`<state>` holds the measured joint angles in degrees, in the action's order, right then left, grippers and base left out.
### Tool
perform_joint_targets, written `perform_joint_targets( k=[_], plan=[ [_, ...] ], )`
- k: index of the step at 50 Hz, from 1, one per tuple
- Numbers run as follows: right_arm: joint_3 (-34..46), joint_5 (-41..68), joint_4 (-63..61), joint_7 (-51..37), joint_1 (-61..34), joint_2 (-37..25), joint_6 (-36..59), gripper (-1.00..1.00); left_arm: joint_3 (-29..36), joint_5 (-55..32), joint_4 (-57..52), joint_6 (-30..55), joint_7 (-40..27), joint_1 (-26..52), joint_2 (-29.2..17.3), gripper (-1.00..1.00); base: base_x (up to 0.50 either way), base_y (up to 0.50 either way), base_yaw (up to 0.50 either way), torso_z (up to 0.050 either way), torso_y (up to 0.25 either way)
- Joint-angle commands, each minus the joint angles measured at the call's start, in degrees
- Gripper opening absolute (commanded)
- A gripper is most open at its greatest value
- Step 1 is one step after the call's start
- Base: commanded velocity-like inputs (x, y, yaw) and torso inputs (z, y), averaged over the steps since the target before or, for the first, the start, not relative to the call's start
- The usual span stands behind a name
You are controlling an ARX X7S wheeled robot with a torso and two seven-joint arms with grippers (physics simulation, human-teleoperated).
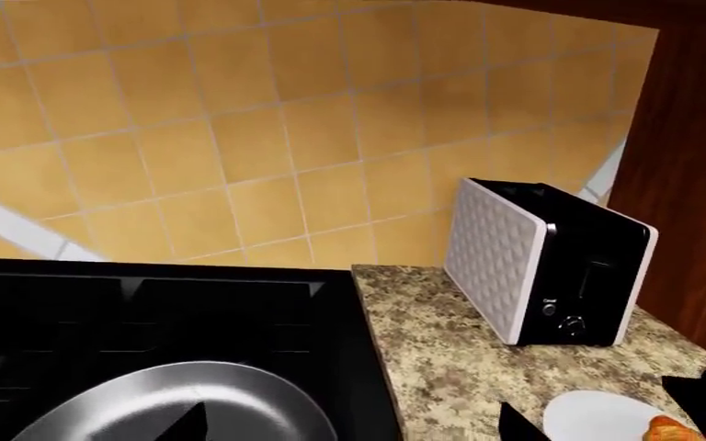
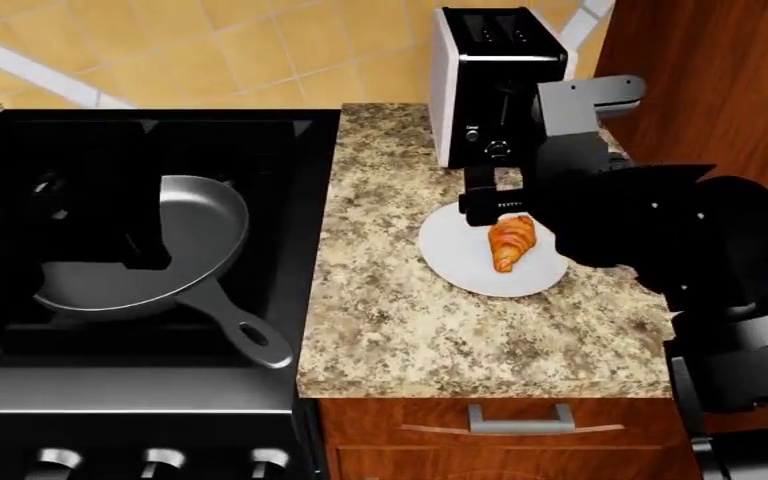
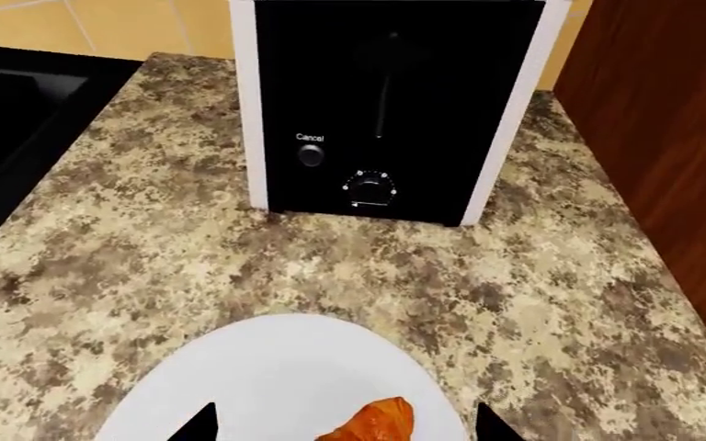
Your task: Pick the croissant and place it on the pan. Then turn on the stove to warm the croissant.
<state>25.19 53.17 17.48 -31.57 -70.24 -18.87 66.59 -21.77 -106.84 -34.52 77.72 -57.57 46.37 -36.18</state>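
You have not picked up the croissant yet; it sits on the white plate on the table. Your right claw is open above it, holding nothing. The pan waits on the stove

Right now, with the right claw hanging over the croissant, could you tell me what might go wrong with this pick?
1. The croissant lies loose on a smooth white plate, so closing the right claw might push it sideways or shift the plate.
2. The toaster stands just behind the plate; lifting backward could bump it.
3. The left claw hovers over the pan, possibly crowding the drop spot.
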Motion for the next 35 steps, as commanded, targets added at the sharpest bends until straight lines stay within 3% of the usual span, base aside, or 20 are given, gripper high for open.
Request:
perform_joint_targets(
  k=[1, 35],
  plan=[
    [-1.0, 0.2, 5.5, -0.3, -0.1, 3.0, -1.4, 1.00, -1.1, 0.8, -0.4, -0.3, 1.9, -2.0, 0.0, 1.00, 0.00, 0.00, 0.00, 0.000, 0.000],
    [2.2, -1.0, 5.1, 0.8, 2.8, 2.2, -2.6, 1.00, -2.3, 0.9, -1.3, -2.5, 2.6, -4.9, -2.1, 1.00, 0.00, 0.00, 0.00, 0.000, 0.000]
  ],
)
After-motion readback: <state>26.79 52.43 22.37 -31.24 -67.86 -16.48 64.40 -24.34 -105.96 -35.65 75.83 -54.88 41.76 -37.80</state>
